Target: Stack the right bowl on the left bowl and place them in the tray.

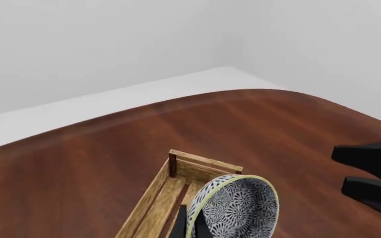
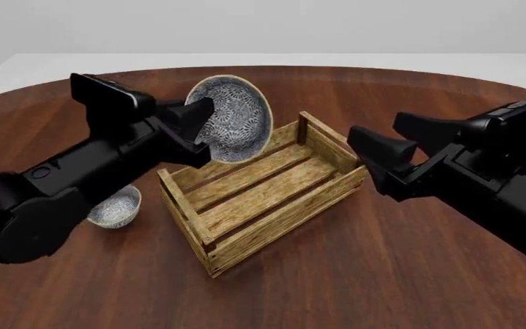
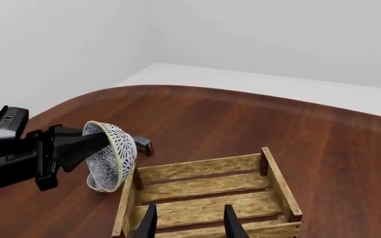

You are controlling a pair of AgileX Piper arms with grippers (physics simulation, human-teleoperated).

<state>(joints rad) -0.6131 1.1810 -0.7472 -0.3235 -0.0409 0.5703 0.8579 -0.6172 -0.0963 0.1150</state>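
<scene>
My left gripper (image 2: 201, 122) is shut on the rim of a patterned blue-white bowl (image 2: 233, 118) and holds it tilted on edge in the air, above the far left corner of the tray (image 2: 272, 199), a light-brown slatted wooden crate. The held bowl also shows in the left wrist view (image 1: 240, 208) and in the right wrist view (image 3: 111, 157). A second, smaller-looking bowl (image 2: 117, 208) sits upright on the table to the left of the tray, partly hidden by my left arm. My right gripper (image 2: 374, 164) is open and empty beside the tray's right end.
The tray stands askew in the middle of the dark round wooden table (image 2: 355, 274). It shows empty in the right wrist view (image 3: 210, 196). My right gripper's fingers (image 1: 376, 171) show in the left wrist view. My left arm (image 2: 71, 185) stretches over the table's left side.
</scene>
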